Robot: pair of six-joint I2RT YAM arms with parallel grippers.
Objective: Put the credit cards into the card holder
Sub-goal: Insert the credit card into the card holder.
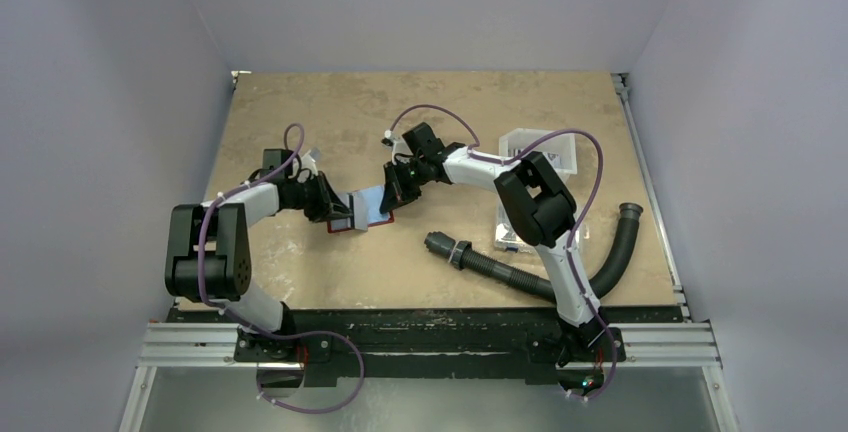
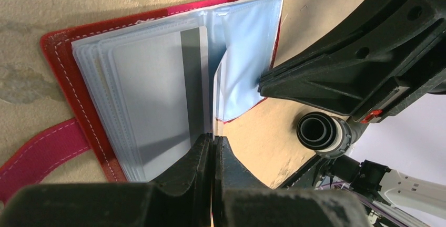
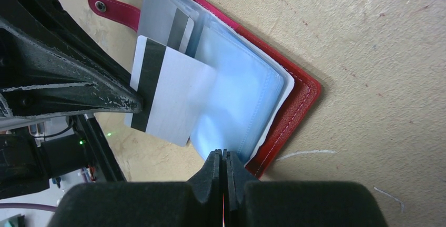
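My left gripper point(image 2: 213, 140) is pinched on the striped long edge of a pale grey credit card point(image 3: 173, 98). The open card holder point(image 2: 58, 53) lies on the table point(image 1: 300, 102) just to the right of that hand, mid-table between my two arms. The move turns on this: the card's free long edge faces right, toward the lifted clear sleeve point(image 3: 236, 95), and seems to sit at its lip (how far in, if at all, I cannot tell). Judging by the dark stripe, the card's long axis runs roughly near to far, parallel to the holder's spine, so it would enter broadside, moving rightward. My right gripper point(image 3: 223, 156) has its fingers pressed together at the sleeve's right edge; whether they nip the plastic I cannot tell. The left arm is the nearer one for the push. Another striped card point(image 2: 158, 95) sits in a left-hand pocket, and the closing tab point(image 3: 113, 9) trails off the holder's left cover
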